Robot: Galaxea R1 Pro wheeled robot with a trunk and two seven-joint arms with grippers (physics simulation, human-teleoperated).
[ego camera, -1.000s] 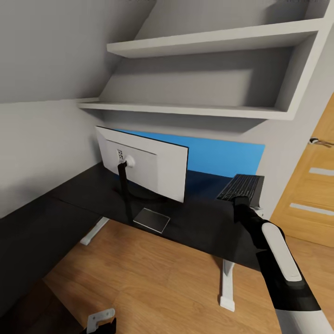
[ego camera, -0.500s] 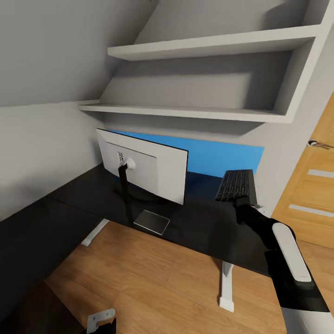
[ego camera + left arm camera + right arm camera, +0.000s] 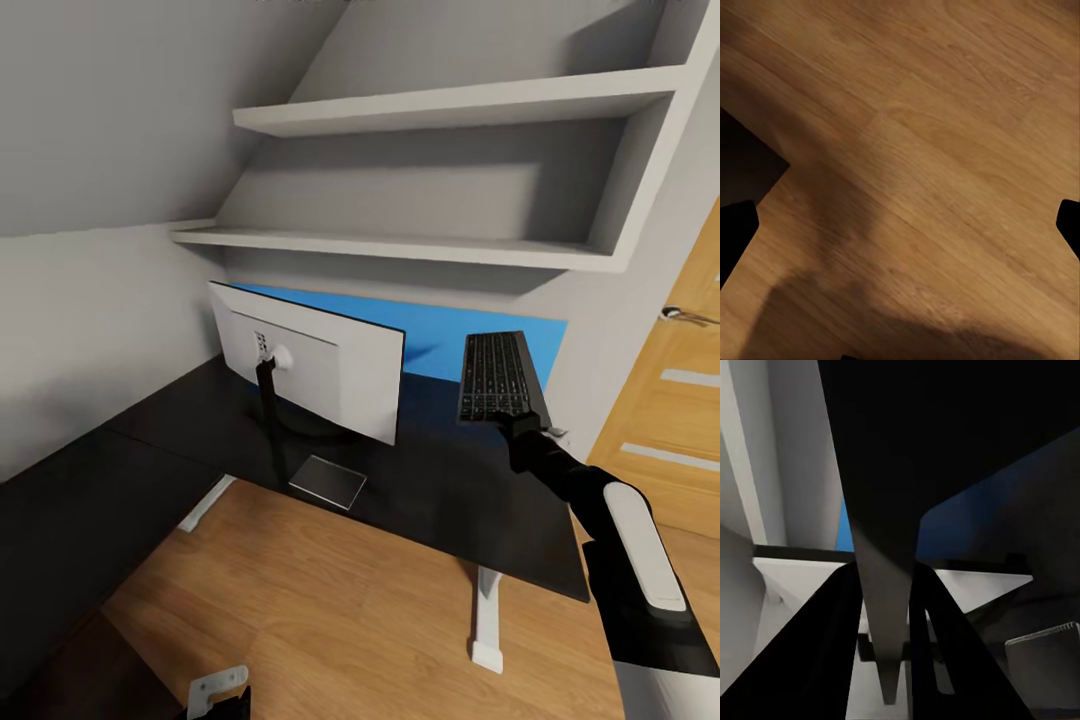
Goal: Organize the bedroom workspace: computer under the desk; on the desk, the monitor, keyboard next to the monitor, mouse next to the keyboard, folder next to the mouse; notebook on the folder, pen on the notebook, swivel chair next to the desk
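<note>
Step in hand: carrying the keyboard (image 3: pixel 497 377) to a spot on the counter (image 3: pixel 440 490) beside the monitor (image 3: pixel 310 358).
Right hand: the right hand (image 3: pixel 516 425) was clamped on the keyboard's near edge; in the right wrist view its two dark fingers (image 3: pixel 832 637) pinched a thin pale edge between them.
Keyboard: held in the air above the counter's right end, tilted steeply with its keys facing the camera, right of the monitor and apart from it.
Monitor: stood on the counter on its slim stand arm, pale back toward the robot, screen toward the wall.
Blue panel (image 3: pixel 470 335): a bright blue surface ran along the wall behind the monitor and keyboard; I could not tell what it was.
Left hand: the left hand (image 3: pixel 900 225) hung over the wooden floor (image 3: pixel 945 150) with its fingertips far apart and nothing between them.
Risk, grip: the hold was on one edge only, so the long board could pivot or slip out if the arm swung quickly.
Risk, monitor: a leftward sweep at this height could knock the screen's right edge and tip it.
Risk, placement: released while this tilted, the keyboard could land on edge, flop over or slide off the counter's right end.
Other task things: none could be placed from these views.
</note>
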